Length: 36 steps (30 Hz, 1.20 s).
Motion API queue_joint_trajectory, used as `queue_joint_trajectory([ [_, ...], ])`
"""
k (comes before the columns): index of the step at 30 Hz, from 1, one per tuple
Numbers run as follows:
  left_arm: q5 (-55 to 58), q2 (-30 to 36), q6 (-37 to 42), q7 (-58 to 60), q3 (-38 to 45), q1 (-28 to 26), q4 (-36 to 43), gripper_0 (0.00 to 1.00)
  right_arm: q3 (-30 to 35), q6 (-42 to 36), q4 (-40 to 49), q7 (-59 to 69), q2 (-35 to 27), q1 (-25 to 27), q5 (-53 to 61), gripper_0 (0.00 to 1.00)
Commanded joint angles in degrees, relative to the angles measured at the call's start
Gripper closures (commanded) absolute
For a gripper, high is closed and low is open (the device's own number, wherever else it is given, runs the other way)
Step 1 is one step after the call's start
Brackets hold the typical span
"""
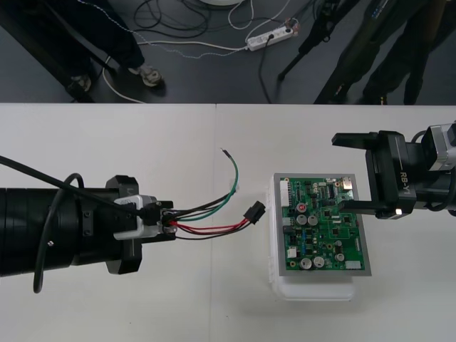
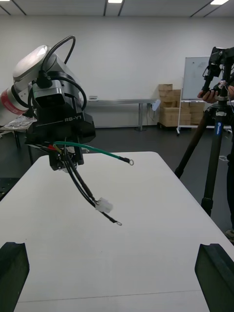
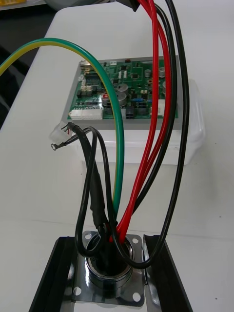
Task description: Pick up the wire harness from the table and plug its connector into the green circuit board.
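Note:
My left gripper is shut on the harness's round metal socket, its two fingers pressing on the flange. From the socket the red and black wires run right to the small black plug, which hangs just left of the green circuit board. A green wire curls away toward the far side. The board sits on a white base. My right gripper stands open over the board's far right corner, with nothing between its fingers.
In the right wrist view the left gripper faces me, with the green wire and a small white connector dangling from it. Beyond the table's far edge lies dark floor with cables and tripod legs.

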<state>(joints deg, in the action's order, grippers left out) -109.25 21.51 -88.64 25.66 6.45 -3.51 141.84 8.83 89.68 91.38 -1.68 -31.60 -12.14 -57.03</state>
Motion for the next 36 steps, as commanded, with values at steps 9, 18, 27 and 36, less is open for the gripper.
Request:
queue_joint_trajectory([
  [9, -2.4, -5.5, -1.4, 6.9, -9.4, -2.1, 2.5, 1.0, 2.6, 0.3, 0.6, 2.0, -0.9, -1.2, 1.0, 0.0],
  [18, -1.1, -5.6, -1.4, 16.4, -14.0, -1.5, 2.6, 1.0, 2.6, 0.3, 0.6, 2.0, -0.8, -1.2, 1.0, 0.0],
  [27, 1.2, -5.1, -1.4, 26.4, -16.1, 0.0, 2.5, 1.0, 2.5, 0.3, 0.6, 2.2, -0.9, -1.1, 1.0, 0.0],
  [36, 5.0, -5.0, -1.4, 38.3, -17.4, 2.1, 2.5, 1.0, 2.4, 0.3, 0.6, 2.5, -0.8, -1.1, 1.0, 0.0],
])
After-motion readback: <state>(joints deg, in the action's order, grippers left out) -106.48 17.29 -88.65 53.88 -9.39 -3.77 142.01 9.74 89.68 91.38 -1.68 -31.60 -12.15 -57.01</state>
